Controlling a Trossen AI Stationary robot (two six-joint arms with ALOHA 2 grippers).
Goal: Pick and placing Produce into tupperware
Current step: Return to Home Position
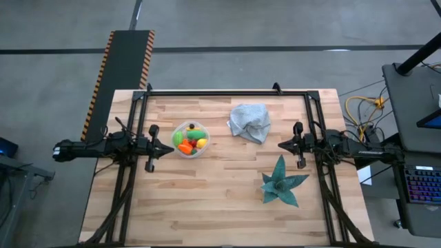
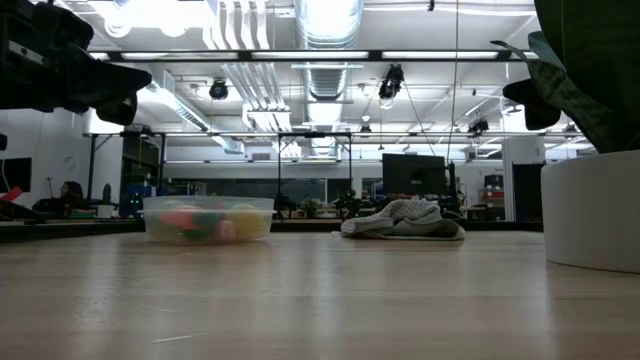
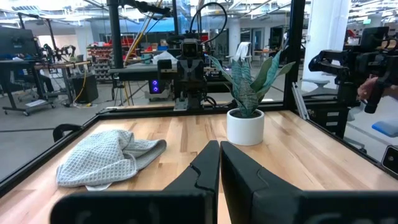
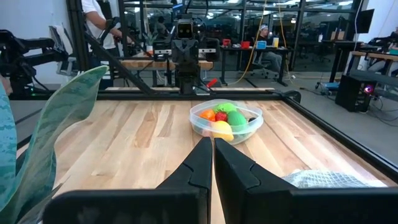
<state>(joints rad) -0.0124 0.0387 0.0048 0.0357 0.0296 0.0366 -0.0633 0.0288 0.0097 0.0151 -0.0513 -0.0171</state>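
The tupperware stands on the table left of centre, a clear rounded container with a whitish rim. Inside it lie the toy produce pieces: green, yellow, orange, red and a dark one. In the low view the tupperware shows its coloured pieces through the wall. My left gripper hovers just left of the container, shut, touching nothing; in its wrist view the left gripper shows its fingers together. My right gripper waits at the table's right side, shut, and in its wrist view the right gripper points toward the container.
A crumpled grey-blue cloth lies right of the tupperware toward the far edge. A teal spiky plant in a white pot stands near the right side, close to my right arm. A black frame rims the table. People stand in the room beyond.
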